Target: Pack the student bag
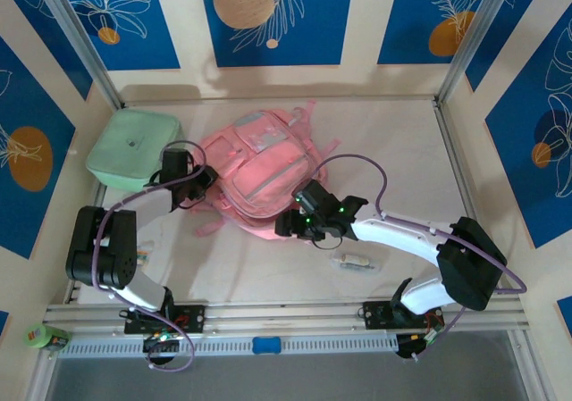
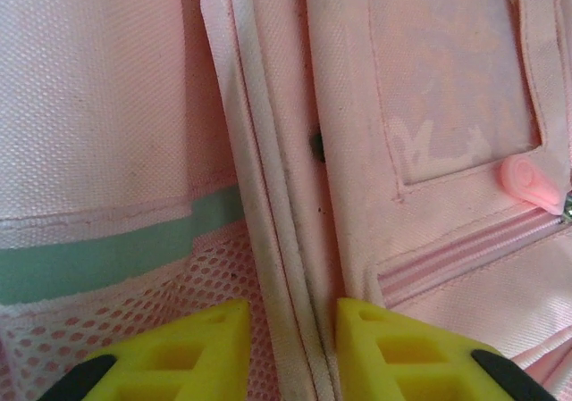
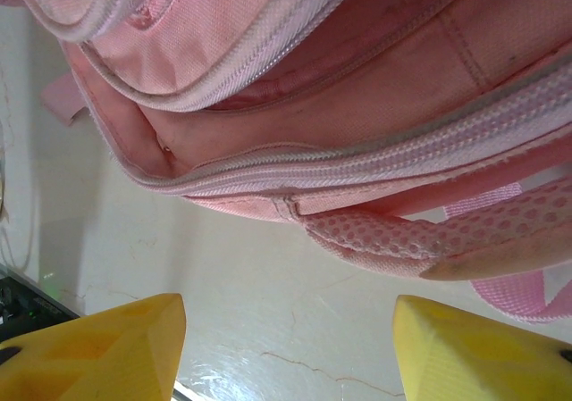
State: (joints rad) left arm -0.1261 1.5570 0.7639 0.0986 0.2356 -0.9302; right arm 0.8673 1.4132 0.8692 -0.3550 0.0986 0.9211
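Arms first: left arm is bent sharply at the elbow and reaches in to the left flank of the student bag, which lies flat at the middle of the counter, front pockets up. Right arm stretches in low from the right, wrist at the bag's near edge. On my left wrist camera the left fingers stand narrow, one on each side of a piped seam beside the mesh side pocket. Whether they actually pinch it I cannot tell. Right fingers are wide apart over bare counter, just short of the bag, holding nothing. Bag's zip mouth gapes a little there, pink lining showing. One mint-green lidded box sits closed at the far left, near the bag. Count: one bag, one box, and one small pale item near the right arm, too small to name.
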